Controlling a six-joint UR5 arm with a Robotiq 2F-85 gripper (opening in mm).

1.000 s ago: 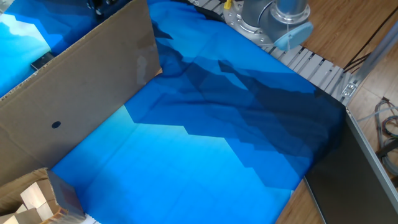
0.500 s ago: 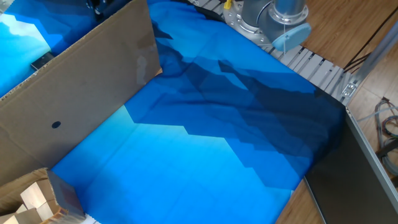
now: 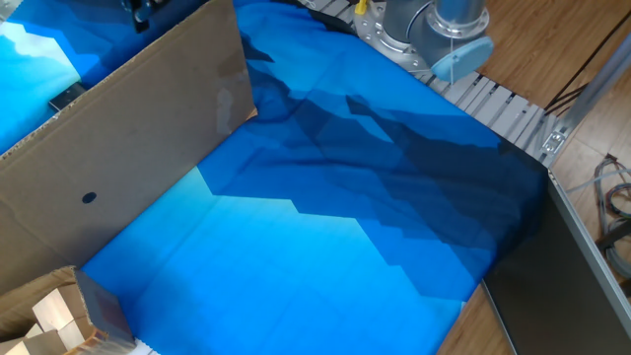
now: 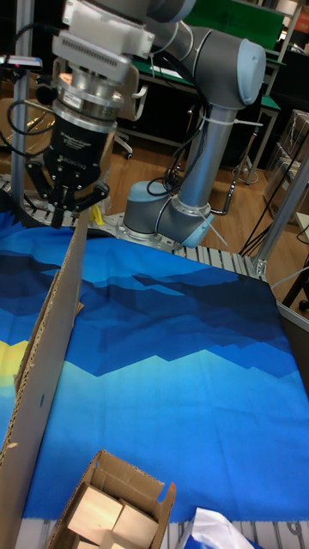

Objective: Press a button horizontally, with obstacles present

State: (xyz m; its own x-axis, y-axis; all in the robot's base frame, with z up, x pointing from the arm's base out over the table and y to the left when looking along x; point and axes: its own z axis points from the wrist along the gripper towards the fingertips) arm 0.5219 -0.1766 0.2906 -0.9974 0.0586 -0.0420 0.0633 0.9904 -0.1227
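Note:
The obstacle is a large brown cardboard panel (image 3: 128, 128) standing on edge across the left of the blue cloth. It has a small dark round spot (image 3: 89, 196) on its face. In the tall fixed view the cardboard panel (image 4: 47, 369) shows edge-on. My gripper (image 4: 73, 210) hangs just above and behind its far top end, pointing down. Only a dark bit of the gripper (image 3: 143, 10) peeks over the panel at the top of the fixed view. The fingertips are dark and bunched, so no gap or contact shows. The button is out of view.
An open cardboard box (image 4: 116, 506) with pale wooden blocks (image 3: 54, 316) sits at the near left corner. The arm's base (image 3: 424, 35) stands at the back on a slatted metal strip (image 3: 503, 104). The blue cloth (image 3: 325, 227) spreads right of the panel.
The dark gripper part above the panel's top edge has shifted slightly to the left. The panel and box have not moved.

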